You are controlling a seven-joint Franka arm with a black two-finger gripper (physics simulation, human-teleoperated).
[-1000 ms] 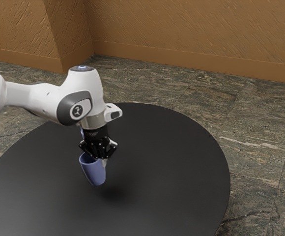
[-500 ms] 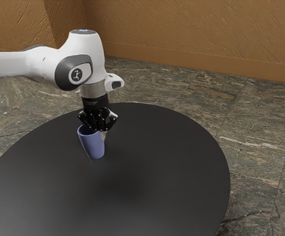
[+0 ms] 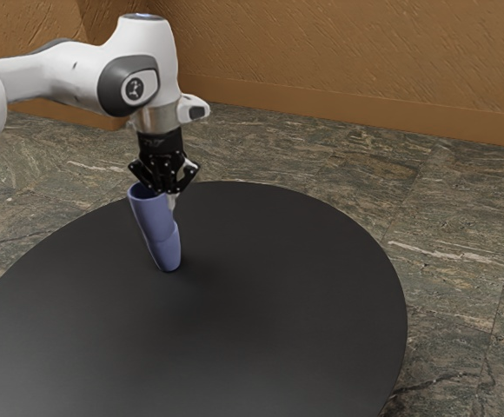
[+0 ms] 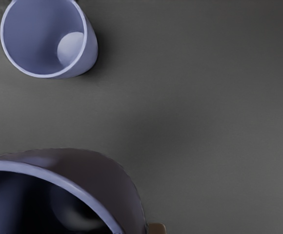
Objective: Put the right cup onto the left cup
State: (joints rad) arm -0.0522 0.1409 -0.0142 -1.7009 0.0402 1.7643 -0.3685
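2 blue cups. Pincer (image 3: 173,199) nearly closed, gripping 1 raised cup (image 3: 154,215) by its wall, contents unclear. Standing cup (image 4: 90,54) on bench (image 3: 295,304), below pincer, off to 1 side, pale bottom visible inside.

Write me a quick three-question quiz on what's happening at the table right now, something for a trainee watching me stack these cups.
1. True or false: the held cup is inside the other cup.
2. Pick one. On the table, the other cup stands: A) upside down; B) upright; C) on its side.
3. Fill in: the hand grips the held cup near its ____.
Key: 1 false; 2 B; 3 rim.
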